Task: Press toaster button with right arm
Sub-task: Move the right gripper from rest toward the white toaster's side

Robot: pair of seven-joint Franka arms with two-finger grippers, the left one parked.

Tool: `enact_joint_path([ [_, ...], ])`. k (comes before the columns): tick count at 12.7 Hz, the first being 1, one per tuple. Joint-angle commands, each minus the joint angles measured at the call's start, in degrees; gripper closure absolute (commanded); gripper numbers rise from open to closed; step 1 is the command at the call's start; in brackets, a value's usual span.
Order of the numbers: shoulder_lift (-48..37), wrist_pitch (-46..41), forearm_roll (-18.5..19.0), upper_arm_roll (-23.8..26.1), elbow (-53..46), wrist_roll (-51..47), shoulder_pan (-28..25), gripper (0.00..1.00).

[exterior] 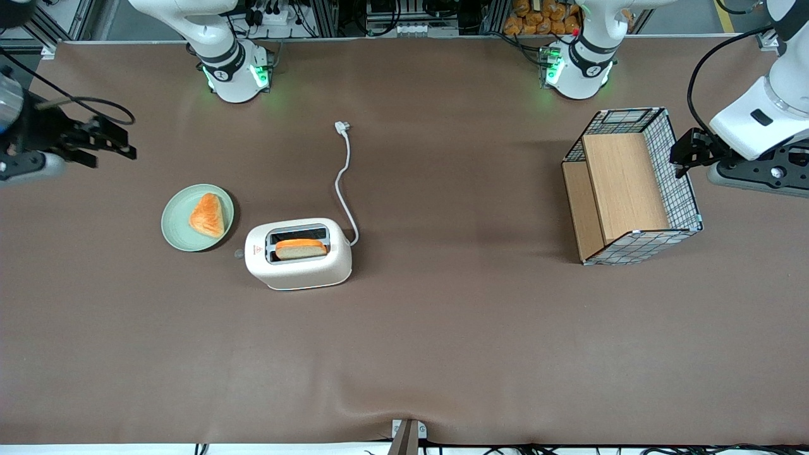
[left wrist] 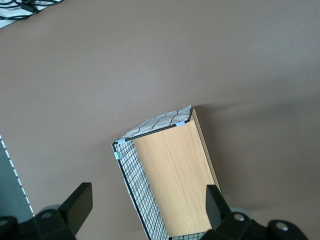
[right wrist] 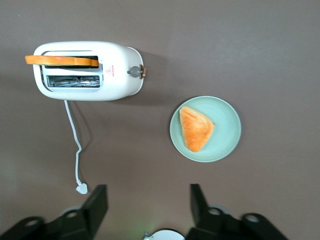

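No readable text appears anywhere. The toaster (right wrist: 87, 70) carries a small red mark (right wrist: 112, 70) beside its slots, a tiny emblem with lettering too small to make out; in the front view it sits left of centre.

Cream toaster (exterior: 298, 254) stands upright holding bread, grey toaster button (right wrist: 134, 71) on its narrow end.

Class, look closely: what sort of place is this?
Probably a robot lab: arms bolted to a brown-covered table, the open gripper raised away from a toaster, and a wire basket.
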State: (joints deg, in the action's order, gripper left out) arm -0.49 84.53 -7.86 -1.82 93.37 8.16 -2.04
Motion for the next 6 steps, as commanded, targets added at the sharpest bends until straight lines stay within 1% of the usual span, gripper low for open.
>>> enact_joint_path([
  [1,1.6,2.9,-2.6,-0.2,2.4,-0.9,-1.2,0.97],
  [2,1.6,4.9,-4.3,-0.3,4.4,-0.9,-1.0,1.0],
  [3,1.7,6.2,-5.7,-0.3,5.8,-0.9,-1.0,1.0],
  [4,2.1,7.1,-6.5,-0.3,6.7,-0.9,-0.9,1.0],
  [6,2.7,8.0,-6.6,-0.3,7.9,-0.8,-1.0,1.0],
])
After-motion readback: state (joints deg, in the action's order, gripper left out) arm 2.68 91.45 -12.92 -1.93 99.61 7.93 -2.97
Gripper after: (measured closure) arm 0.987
